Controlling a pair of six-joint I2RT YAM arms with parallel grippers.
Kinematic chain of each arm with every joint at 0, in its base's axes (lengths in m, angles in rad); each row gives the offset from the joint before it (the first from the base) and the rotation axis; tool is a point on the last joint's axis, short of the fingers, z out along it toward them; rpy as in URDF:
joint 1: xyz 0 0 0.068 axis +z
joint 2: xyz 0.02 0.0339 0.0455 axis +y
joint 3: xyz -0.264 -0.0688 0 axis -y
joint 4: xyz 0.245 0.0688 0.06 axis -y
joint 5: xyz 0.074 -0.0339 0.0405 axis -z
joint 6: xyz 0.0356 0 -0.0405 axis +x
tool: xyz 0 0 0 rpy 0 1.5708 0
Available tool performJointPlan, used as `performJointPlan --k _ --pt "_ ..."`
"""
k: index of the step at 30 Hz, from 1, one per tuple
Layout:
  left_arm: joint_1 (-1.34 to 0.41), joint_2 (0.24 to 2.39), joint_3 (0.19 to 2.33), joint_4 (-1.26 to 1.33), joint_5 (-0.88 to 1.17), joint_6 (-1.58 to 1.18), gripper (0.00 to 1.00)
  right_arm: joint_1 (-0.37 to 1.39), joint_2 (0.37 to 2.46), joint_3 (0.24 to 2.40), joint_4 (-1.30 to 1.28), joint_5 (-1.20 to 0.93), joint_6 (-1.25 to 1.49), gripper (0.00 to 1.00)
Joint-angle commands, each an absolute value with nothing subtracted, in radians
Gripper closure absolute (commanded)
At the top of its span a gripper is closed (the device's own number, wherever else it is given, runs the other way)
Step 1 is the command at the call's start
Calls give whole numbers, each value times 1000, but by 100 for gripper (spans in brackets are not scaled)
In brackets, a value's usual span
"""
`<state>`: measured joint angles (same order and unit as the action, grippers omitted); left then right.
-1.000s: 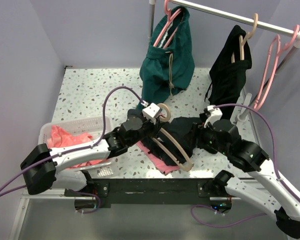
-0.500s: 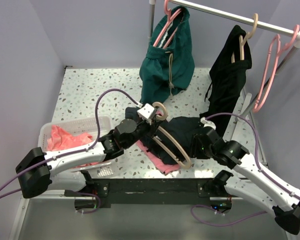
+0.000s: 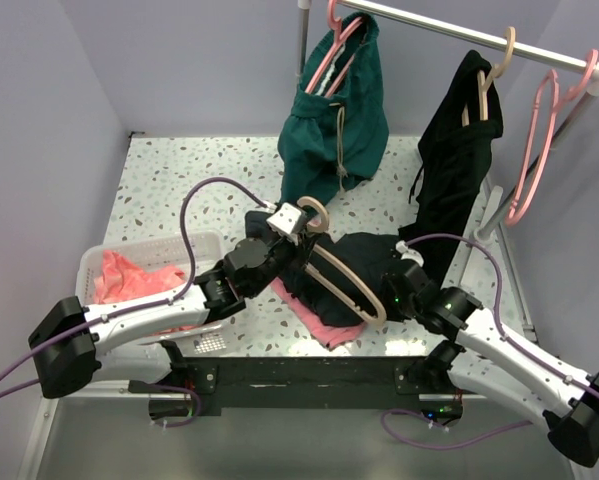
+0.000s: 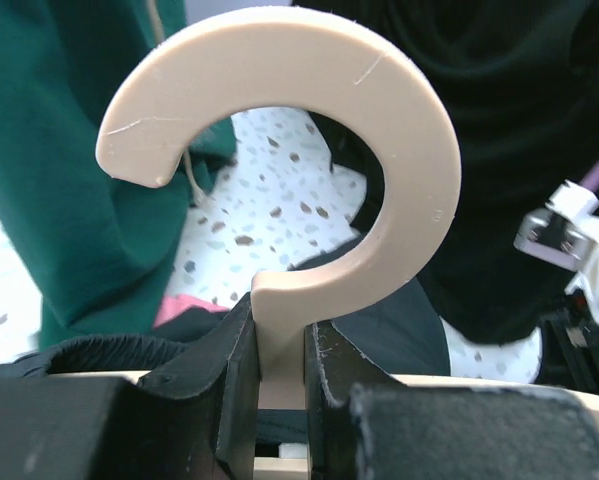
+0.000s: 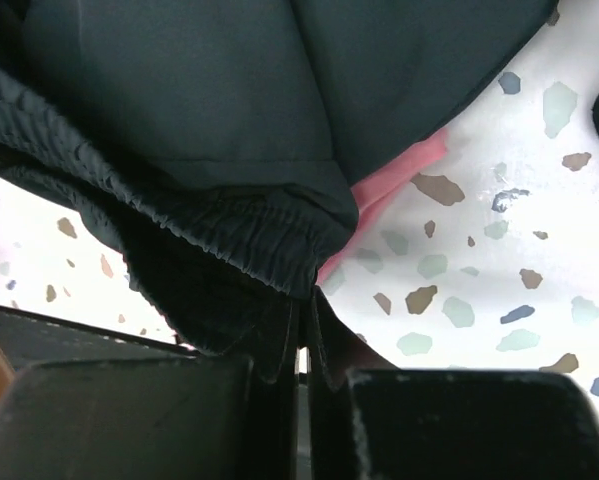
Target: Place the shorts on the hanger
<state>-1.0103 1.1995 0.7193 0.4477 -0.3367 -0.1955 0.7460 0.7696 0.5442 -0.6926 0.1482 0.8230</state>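
Note:
The dark navy shorts (image 3: 364,262) lie crumpled on the speckled table, over a pink cloth (image 3: 324,328). The beige hanger (image 3: 351,288) slants across them, its hook (image 4: 399,150) pointing up. My left gripper (image 4: 279,345) is shut on the hanger's neck just below the hook; from above, my left gripper (image 3: 304,228) is at the shorts' back left. My right gripper (image 5: 301,330) is shut, with the gathered waistband of the shorts (image 5: 229,120) pinched at its tips. From above, my right gripper (image 3: 384,295) sits at the shorts' front right edge.
A teal garment (image 3: 339,120) and a longer black garment (image 3: 459,150) hang from the rail (image 3: 459,30) at the back, beside an empty pink hanger (image 3: 534,150). A white basket (image 3: 149,248) holding pink cloth stands at the left.
My right gripper moved down onto the shorts' front edge and went from open to shut on the waistband. My left arm shifted the hanger slightly back and left.

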Motion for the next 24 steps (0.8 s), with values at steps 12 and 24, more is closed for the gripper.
performJointPlan --k 12,24 --pt "-1009 1197 741 732 -641 -5 100 749 658 828 -957 279 844 100" --pt "-1009 1174 761 719 -667 81 100 749 730 1081 -1091 339 818 100"
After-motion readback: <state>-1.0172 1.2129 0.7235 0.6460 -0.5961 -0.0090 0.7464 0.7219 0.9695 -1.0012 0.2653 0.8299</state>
